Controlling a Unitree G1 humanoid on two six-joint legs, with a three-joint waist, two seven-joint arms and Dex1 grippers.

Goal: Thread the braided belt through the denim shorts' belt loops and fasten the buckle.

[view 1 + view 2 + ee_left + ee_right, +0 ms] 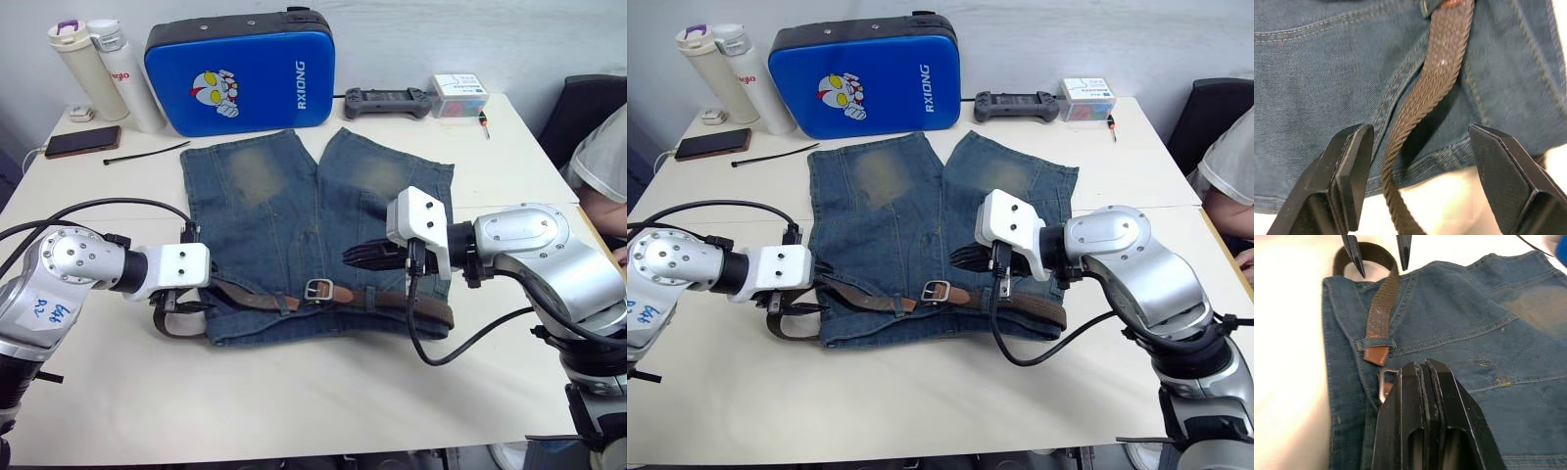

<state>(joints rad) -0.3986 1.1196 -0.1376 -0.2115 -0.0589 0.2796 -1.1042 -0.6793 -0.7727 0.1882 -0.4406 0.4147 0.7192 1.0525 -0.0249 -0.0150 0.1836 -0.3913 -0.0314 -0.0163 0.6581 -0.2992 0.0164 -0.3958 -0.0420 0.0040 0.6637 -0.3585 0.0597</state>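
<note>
The denim shorts (265, 225) lie flat on the table with the waistband at the near edge. Along the waistband runs the braided belt (392, 299), and its silver buckle (318, 290) rests near the middle. A slack bend of belt (176, 325) sticks out past the shorts' left edge. My left gripper (193, 296) is open there, its fingers (1349, 171) either side of the strap. The belt's tan tip (1376, 354) sits under a belt loop (1374, 342), just short of the buckle (1385, 384). My right gripper (353, 257) is shut and empty, hovering over the shorts just behind the buckle.
At the back stand a blue hard case (240, 69) and two bottles (98, 69). A phone (82, 142), a black cable tie (147, 153), a controller (387, 101) and a small box (460, 95) lie there too. A person's arm (600, 162) shows at the far right.
</note>
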